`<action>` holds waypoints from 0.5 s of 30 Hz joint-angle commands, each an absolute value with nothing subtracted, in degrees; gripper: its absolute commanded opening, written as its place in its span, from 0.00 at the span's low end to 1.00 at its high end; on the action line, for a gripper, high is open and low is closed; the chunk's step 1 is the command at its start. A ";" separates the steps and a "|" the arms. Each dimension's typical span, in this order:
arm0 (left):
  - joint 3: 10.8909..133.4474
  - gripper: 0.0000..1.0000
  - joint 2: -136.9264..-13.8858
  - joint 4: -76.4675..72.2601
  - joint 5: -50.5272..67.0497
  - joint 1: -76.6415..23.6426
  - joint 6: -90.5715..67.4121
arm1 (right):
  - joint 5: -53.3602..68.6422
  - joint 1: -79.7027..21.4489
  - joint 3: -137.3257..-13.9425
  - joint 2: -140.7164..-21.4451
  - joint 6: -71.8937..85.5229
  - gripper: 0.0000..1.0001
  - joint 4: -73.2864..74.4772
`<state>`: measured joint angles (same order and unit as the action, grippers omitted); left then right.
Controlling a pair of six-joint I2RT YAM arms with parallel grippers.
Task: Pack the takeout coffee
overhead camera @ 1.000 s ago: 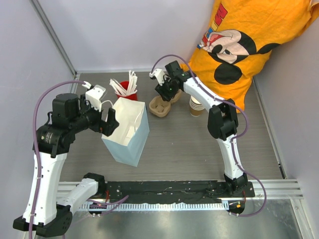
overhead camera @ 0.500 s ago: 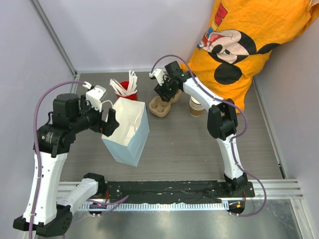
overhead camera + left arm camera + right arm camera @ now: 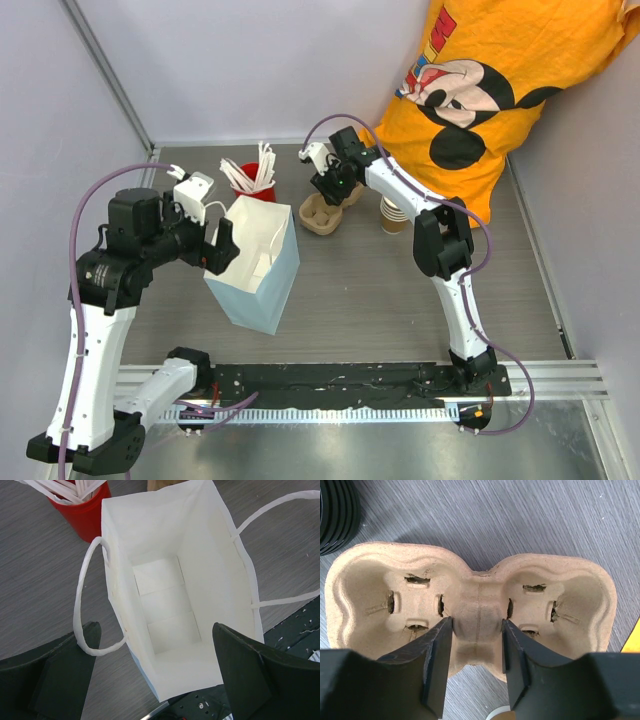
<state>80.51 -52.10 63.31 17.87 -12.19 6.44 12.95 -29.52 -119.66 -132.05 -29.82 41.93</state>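
The takeout coffee is a stack of brown paper cups [image 3: 394, 214] standing right of the brown pulp carrier tray [image 3: 320, 214], partly behind my right arm. No lid shows on it. In the right wrist view a sliver of a cup's rim [image 3: 496, 713] peeks out at the bottom edge. My right gripper [image 3: 327, 190] [image 3: 476, 626] reaches down onto the tray [image 3: 375, 590], its fingers pressed against both sides of the tray's middle ridge. My left gripper [image 3: 220, 246] [image 3: 155, 630] stands wide open astride the near end of a white paper bag [image 3: 255, 262] [image 3: 165, 580], which stands upright and empty.
A red cup of white sticks [image 3: 256, 178] [image 3: 84, 506] stands behind the bag. A stack of black lids [image 3: 335, 515] lies left of the tray. An orange shirt [image 3: 500, 80] hangs at the back right. Grey walls close in on the left and back.
The right gripper's jaws have narrowed onto the tray's middle ridge and the wrist has shifted slightly. The left arm and the bag have not moved.
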 commanded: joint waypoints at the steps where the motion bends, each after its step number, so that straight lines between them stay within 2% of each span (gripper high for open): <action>1: 80.33 0.99 -51.59 61.88 18.72 -11.69 6.15 | 13.27 -29.79 -120.41 -130.96 -29.79 0.42 40.08; 5: 80.33 0.99 -51.59 61.87 18.63 -11.69 6.15 | 13.62 -29.79 -120.23 -131.04 -29.80 0.34 40.25; 9: 80.42 0.99 -51.68 61.96 18.81 -11.69 6.15 | 13.71 -29.79 -120.67 -130.87 -29.71 0.19 40.34; 14: 80.51 0.99 -51.77 61.88 18.90 -11.69 6.15 | 13.80 -29.79 -121.11 -129.12 -29.44 0.15 40.69; 15: 80.51 0.99 -51.85 61.96 18.98 -11.69 6.15 | 13.62 -29.79 -121.29 -128.85 -29.53 0.12 40.87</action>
